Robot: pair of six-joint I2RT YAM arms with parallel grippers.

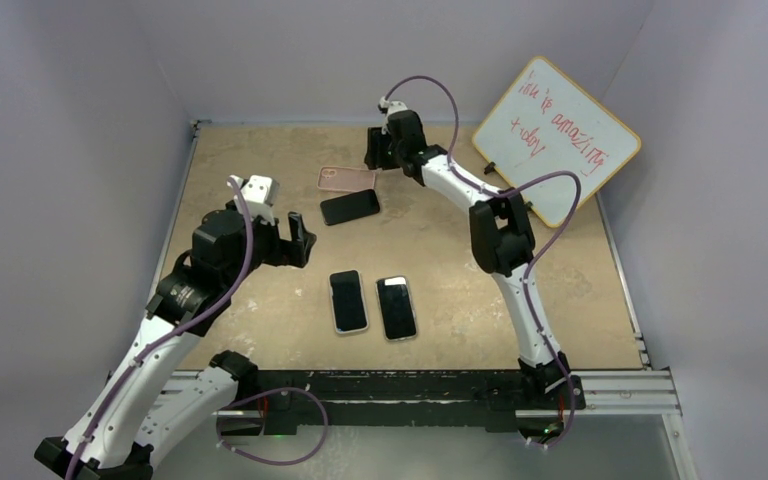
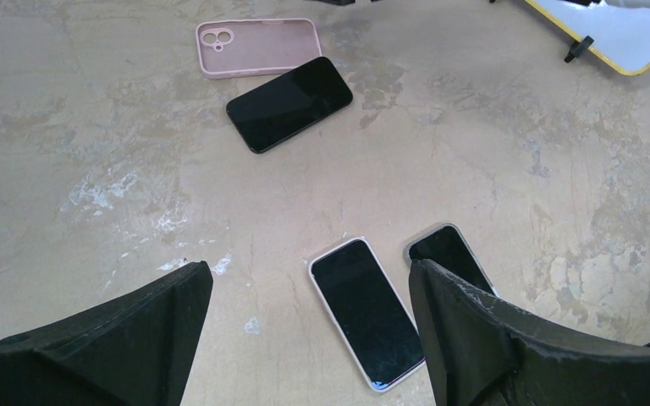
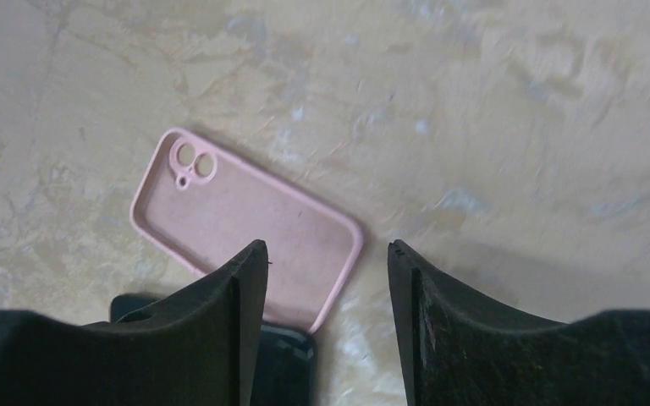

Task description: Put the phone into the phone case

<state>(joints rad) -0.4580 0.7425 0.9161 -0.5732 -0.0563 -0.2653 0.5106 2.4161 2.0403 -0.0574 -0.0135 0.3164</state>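
An empty pink phone case (image 1: 348, 179) (image 2: 258, 46) (image 3: 245, 211) lies open side up at the back of the table. A bare black phone (image 1: 350, 207) (image 2: 289, 103) (image 3: 292, 372) lies face up, touching the case's near edge. My right gripper (image 1: 375, 150) (image 3: 326, 249) hovers over the case's right end. Its jaws are partly open, with nothing between them. My left gripper (image 1: 300, 240) (image 2: 309, 275) is wide open and empty, to the near left of the phone and above bare table.
Two more phones, one with a white rim (image 1: 349, 300) (image 2: 364, 311) and one with a grey rim (image 1: 396, 307) (image 2: 450, 254), lie side by side near the table's front edge. A yellow-framed whiteboard (image 1: 557, 140) (image 2: 635, 34) leans at the back right. Walls enclose three sides.
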